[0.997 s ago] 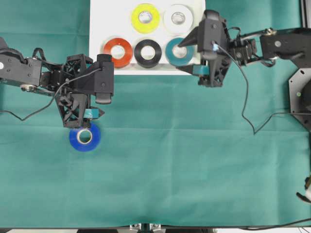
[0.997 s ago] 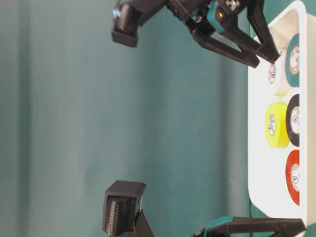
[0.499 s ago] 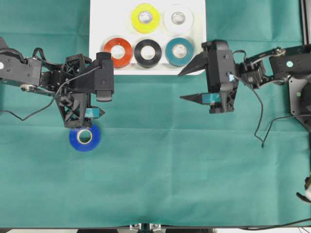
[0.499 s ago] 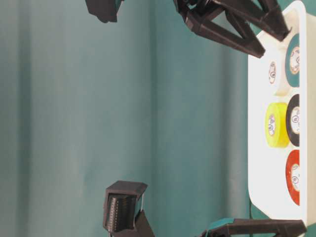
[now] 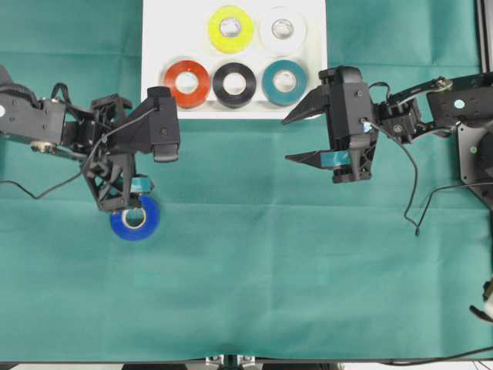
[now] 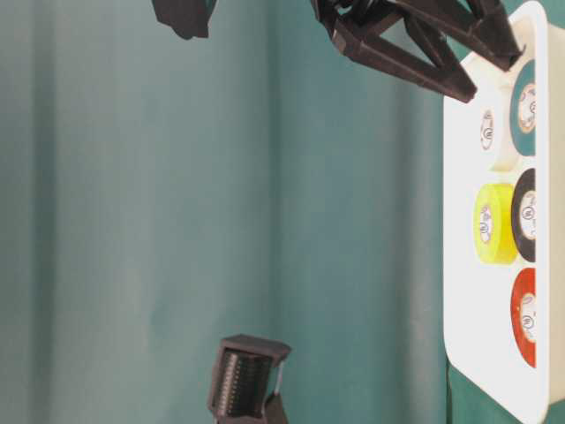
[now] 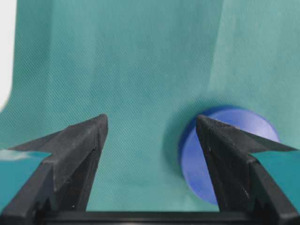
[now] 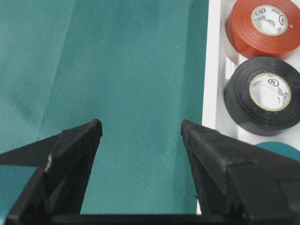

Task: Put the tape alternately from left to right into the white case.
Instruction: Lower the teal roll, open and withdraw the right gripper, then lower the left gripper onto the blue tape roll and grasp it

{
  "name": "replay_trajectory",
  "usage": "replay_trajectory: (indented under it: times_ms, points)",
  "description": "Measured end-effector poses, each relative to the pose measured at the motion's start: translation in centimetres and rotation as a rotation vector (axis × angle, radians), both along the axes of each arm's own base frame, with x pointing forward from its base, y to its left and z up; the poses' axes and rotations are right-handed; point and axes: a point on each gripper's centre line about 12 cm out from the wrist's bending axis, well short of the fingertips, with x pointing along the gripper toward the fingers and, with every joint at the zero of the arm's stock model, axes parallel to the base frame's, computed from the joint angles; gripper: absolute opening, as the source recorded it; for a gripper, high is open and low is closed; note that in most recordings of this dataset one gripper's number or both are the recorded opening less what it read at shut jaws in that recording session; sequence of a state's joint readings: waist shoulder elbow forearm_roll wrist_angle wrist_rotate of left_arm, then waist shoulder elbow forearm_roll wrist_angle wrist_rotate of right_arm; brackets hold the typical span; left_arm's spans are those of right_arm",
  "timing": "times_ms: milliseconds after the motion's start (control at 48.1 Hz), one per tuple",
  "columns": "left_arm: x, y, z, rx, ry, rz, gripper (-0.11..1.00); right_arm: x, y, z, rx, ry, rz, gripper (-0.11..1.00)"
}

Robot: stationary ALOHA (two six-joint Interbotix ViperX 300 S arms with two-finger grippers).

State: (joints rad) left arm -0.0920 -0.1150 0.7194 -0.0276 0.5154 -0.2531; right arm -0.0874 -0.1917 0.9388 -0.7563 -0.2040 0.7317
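Note:
The white case [image 5: 154, 46] lies at the table's far edge. It holds yellow [image 5: 230, 28], white [image 5: 283, 29], red-orange [image 5: 186, 83], black [image 5: 235, 83] and teal [image 5: 285, 81] tape. A blue roll [image 5: 135, 218] lies flat on the green cloth, left of centre. My left gripper [image 5: 129, 199] hangs open just above its far side. In the left wrist view the blue roll [image 7: 234, 121] shows partly behind the right finger, off centre between the jaws. My right gripper [image 5: 286, 139] stands open and empty just outside the case's near right corner, the case rim [image 8: 212, 70] beside its right finger.
Green cloth [image 5: 269, 270] covers the table. The right arm's cable [image 5: 408, 185] loops over the cloth at the right. In the table-level view the case [image 6: 468, 291] is at the right, with the right gripper's fingers [image 6: 415, 71] above its top end.
My right gripper has drawn back from over the teal roll in the case to a spot outside it. My left gripper has barely moved and still hangs above the blue roll's far side.

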Motion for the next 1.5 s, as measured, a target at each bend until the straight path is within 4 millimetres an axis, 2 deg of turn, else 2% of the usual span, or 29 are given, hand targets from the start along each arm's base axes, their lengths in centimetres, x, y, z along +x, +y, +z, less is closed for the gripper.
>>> replay_trajectory:
  times_ms: [395,665,956,1496]
  points:
    - [-1.1,-3.1,-0.4,-0.062,0.065,0.053,0.94,0.0,0.1,-0.1,-0.004,0.003,0.004,0.74]
    - [-2.0,-3.2,-1.2,-0.067,0.093,0.070,0.94,0.0,0.1,-0.1,-0.004,0.003,0.004,0.74]
    - [-1.8,-3.3,-1.3,-0.069,0.087,0.070,0.94,0.0,0.0,0.0,-0.004,0.000,0.004,0.74]
    - [-1.3,-3.9,-3.4,-0.064,0.104,0.060,0.94,0.0,0.0,0.0,-0.004,0.001,0.003,0.74]
